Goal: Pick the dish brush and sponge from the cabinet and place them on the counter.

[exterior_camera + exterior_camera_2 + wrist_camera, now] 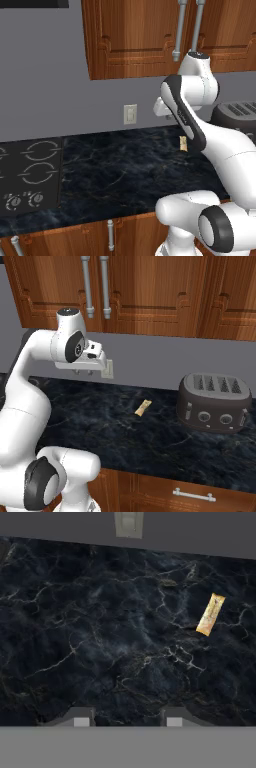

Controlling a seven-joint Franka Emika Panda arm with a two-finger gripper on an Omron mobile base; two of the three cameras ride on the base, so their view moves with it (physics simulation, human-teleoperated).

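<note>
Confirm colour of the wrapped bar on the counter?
Yellow-tan, slightly mottled; the bar shows best in the hand view.

Glossy veined black stone counter (pixel 125 170), reddish varnished wood cabinet (pixel 135 35) with brushed-metal handles (pixel 179 30), yellow-tan wrapped bar

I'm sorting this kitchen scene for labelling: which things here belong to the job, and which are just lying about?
Part of the job:
counter
cabinet, doors shut
gripper, nothing between its fingers

Just there:
wrapped bar, lying on the counter
toaster
stovetop
wall plate
</note>
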